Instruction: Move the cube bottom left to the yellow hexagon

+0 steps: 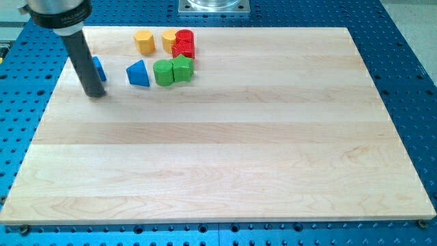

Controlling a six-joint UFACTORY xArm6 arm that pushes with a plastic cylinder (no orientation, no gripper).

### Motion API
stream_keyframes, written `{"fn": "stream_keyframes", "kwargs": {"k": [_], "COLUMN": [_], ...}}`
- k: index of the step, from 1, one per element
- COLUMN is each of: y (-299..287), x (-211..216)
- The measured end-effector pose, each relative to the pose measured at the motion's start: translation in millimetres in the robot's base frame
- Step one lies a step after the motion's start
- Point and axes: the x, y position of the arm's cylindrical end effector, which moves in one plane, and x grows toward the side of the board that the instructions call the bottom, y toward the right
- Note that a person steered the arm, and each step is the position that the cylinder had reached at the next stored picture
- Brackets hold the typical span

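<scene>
My tip rests on the board near its top left corner. A blue block, probably the cube, is partly hidden behind the rod, just above and right of the tip and close to or touching the rod. The yellow hexagon lies farther up and to the right, near the board's top edge. A blue wedge-shaped block lies below the hexagon, right of the tip.
A second yellow block sits right of the hexagon, touching two red blocks. A green cylinder and another green block sit together below them. The wooden board lies on a blue perforated table.
</scene>
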Motion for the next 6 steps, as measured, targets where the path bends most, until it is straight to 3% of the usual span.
{"fn": "stream_keyframes", "kwargs": {"k": [1,4,5,6], "y": [-28.4,-31.6,-23.2,13.6], "x": [-16.5,-54.3,-32.5,-45.3]}}
